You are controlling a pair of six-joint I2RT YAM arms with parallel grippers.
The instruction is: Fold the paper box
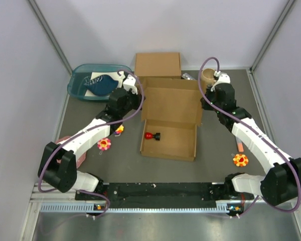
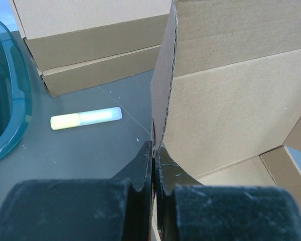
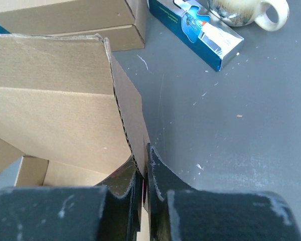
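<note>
- Teal tub [image 1: 93,80], back left of the table [image 1: 215,165], something dark blue inside.
- Closed cardboard box [image 1: 158,64] at the back.
- Mug [image 1: 208,77] beside a blue carton [image 3: 200,30].
- Yellow-and-white marker [image 2: 85,118].
- Three flower toys [image 1: 104,144] [image 1: 240,160].

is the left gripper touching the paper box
Touching. The left wrist view shows the left gripper shut on a side flap of the paper box, the cardboard edge pinched with no gap.

Left arm [image 1: 88,134] and right arm [image 1: 253,138] reaching forward, left hand [image 2: 153,150] clamped closed, right hand [image 3: 144,158] likewise
</note>
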